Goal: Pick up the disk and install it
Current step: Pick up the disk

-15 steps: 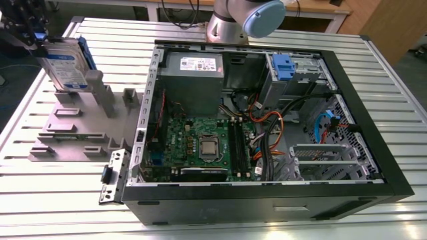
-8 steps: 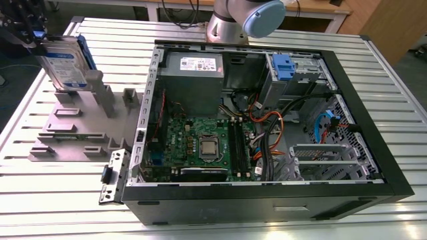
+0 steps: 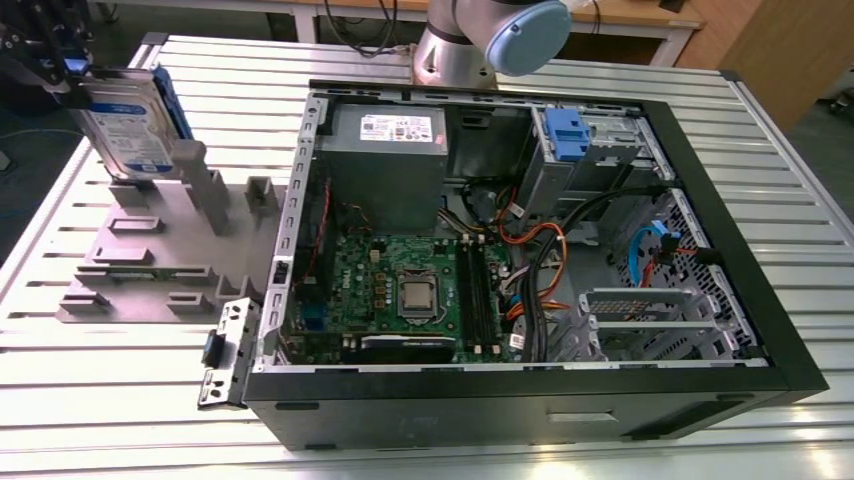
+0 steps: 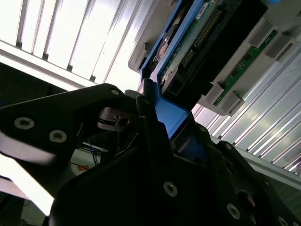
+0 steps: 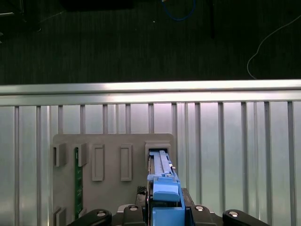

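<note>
No legible text; labels on disk [image 3: 127, 120] and power supply [image 3: 387, 165] unreadable.

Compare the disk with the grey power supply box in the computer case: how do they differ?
The disk stands on edge at the grey holder outside the case; the power supply box sits inside it. The disk is thin with blue rails; the box is bulkier and plain grey. Both carry a whitish label.

Cropped and covered
In the exterior view the gripper [image 3: 60, 75] runs off the picture's edge; the arm [image 3: 481, 40] is cropped above; a holder post [image 3: 190, 168] covers the disk [image 3: 127, 120] at its lower corner; in the first wrist view its label face is turned away.
</note>
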Tool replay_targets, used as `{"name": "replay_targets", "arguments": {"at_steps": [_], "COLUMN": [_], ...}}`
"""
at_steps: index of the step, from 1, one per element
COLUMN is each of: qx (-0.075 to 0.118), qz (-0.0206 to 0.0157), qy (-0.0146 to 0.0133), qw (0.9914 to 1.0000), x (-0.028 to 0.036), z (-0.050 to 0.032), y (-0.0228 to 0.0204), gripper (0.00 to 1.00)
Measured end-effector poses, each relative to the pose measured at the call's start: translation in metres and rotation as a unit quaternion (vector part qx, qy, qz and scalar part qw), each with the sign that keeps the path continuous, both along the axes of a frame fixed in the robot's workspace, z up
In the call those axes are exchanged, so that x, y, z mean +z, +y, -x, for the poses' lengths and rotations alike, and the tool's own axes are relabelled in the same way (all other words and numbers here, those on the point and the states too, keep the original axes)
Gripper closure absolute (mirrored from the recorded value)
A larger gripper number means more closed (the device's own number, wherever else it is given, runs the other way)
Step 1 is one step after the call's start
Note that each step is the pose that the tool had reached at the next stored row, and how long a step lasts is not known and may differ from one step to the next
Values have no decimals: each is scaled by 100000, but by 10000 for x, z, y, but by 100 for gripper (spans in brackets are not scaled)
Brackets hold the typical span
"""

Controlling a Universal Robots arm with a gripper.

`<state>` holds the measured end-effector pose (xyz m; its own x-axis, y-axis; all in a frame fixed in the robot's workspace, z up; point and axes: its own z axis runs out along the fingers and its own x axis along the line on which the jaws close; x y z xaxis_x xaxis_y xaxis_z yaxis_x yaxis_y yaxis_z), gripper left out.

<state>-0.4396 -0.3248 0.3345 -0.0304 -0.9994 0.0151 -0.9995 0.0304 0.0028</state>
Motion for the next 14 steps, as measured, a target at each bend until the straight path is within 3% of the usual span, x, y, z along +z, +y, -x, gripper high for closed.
{"name": "replay_targets", "arguments": {"at_steps": [14], "qx": [-1], "qz": [3], "qy": [8], "qw": [100000], "x": [46], "z": [0], "y": [0], "gripper": [64]}}
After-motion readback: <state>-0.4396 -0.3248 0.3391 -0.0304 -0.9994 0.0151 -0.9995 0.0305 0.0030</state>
